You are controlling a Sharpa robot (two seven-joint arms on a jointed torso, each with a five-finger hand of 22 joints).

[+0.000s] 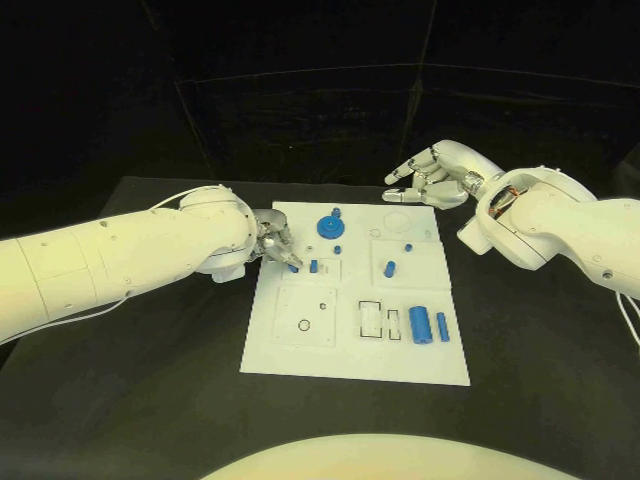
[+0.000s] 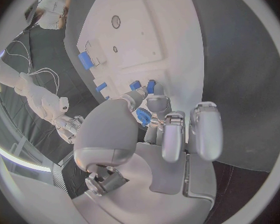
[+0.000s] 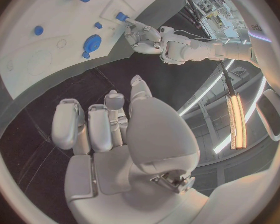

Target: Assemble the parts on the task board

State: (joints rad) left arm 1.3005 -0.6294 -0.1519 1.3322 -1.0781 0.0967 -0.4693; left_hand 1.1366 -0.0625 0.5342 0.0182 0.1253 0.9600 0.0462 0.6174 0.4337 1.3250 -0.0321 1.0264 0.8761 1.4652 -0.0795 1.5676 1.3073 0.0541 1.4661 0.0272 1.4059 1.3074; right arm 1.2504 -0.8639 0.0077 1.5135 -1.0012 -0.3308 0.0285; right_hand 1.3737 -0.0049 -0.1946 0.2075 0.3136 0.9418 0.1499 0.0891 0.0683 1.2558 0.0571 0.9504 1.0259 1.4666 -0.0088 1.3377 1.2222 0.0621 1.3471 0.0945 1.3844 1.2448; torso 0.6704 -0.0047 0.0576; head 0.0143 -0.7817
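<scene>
In the head view, the left hand (image 1: 276, 245) reached over the left edge of the white board (image 1: 352, 340), its fingertips down at a small blue peg (image 1: 294, 268) near the board's upper left. Whether it pinched the peg or only touched it could not be told here. A second peg (image 1: 313, 267) stood just beside it, toward the board's middle. The right hand (image 1: 424, 180) hovered off the board's far right corner, well apart from every piece, so the left hand was plainly the nearer.

In the left wrist view, the left hand's fingertips (image 2: 154, 102) met around the blue peg (image 2: 150, 87), which pointed away from the palm toward the board.

In the right wrist view, the right hand (image 3: 109, 129) hung over the dark surface (image 3: 65, 92), fingers loosely curled and empty.
</scene>
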